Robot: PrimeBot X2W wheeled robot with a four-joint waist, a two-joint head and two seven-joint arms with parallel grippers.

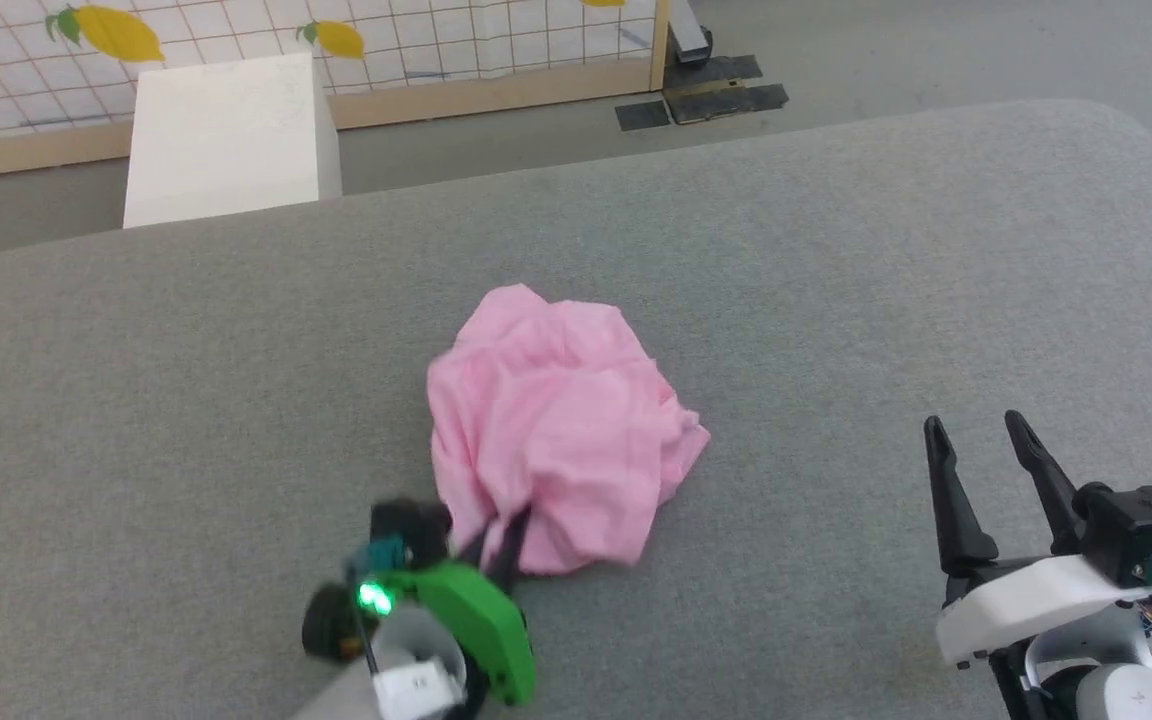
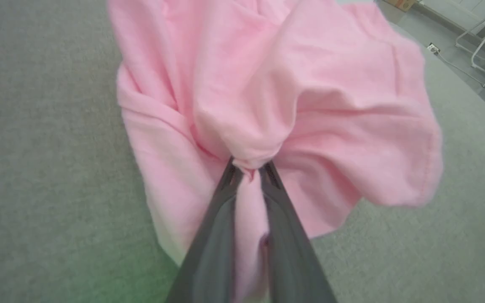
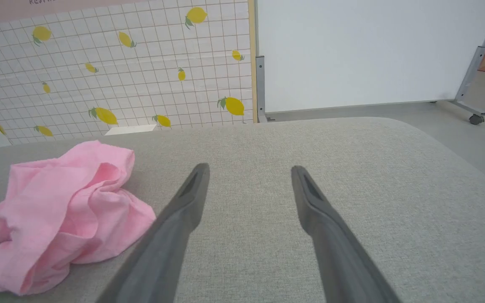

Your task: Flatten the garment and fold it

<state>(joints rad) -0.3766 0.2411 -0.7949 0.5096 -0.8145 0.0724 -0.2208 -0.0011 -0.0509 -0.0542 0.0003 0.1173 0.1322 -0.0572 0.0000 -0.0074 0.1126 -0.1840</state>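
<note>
Closest to me, my left gripper pinches a bunched fold of the pink garment, which lies crumpled near the middle of the grey cushioned surface. My right gripper hangs well off to its right, fingers spread, holding nothing.

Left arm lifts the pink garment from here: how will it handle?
Likely floppy: the garment bunches into soft folds where the jaws of the left gripper pinch it. Probably light, thin-looking cloth. It would likely hang down, not spread flat.
</note>
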